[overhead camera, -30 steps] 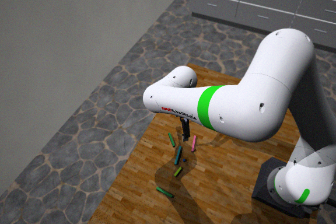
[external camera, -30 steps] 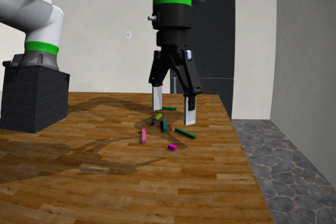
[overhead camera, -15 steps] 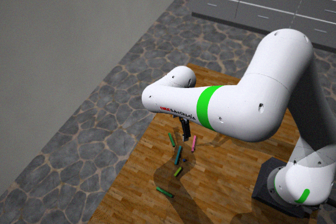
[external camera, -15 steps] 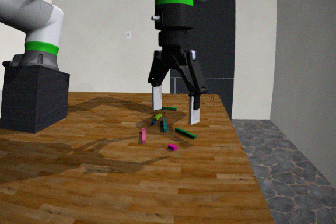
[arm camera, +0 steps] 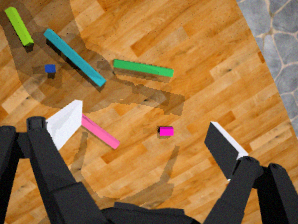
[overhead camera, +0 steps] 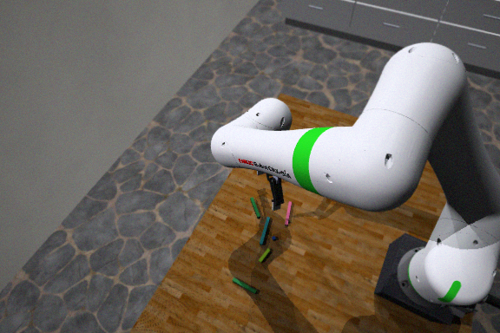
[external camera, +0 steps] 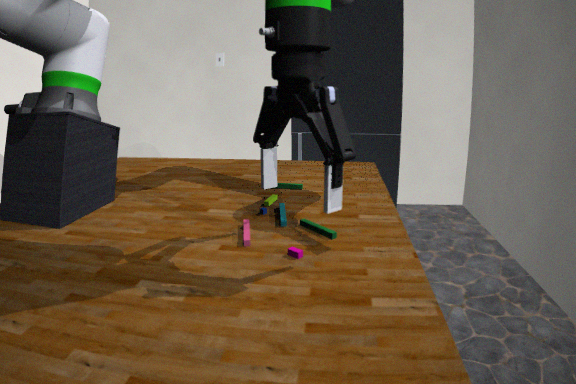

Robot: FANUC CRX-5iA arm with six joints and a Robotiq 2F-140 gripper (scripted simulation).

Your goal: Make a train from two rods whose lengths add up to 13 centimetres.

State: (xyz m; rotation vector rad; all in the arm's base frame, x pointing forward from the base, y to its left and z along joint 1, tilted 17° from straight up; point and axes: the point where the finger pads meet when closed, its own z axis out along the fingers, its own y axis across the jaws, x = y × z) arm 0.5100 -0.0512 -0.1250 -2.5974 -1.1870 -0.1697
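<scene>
Jaws spread wide, gripping nothing, above the pink rod [arm camera: 100, 132]; the arm's [overhead camera: 347, 153] red-and-black lettering perhaps reads FANUC.

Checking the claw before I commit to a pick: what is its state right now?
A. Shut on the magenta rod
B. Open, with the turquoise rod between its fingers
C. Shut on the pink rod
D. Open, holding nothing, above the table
D: the claw stands wide open above the table, its fingers apart and empty, while the pink rod and the magenta rod lie flat on the wood below.
</scene>
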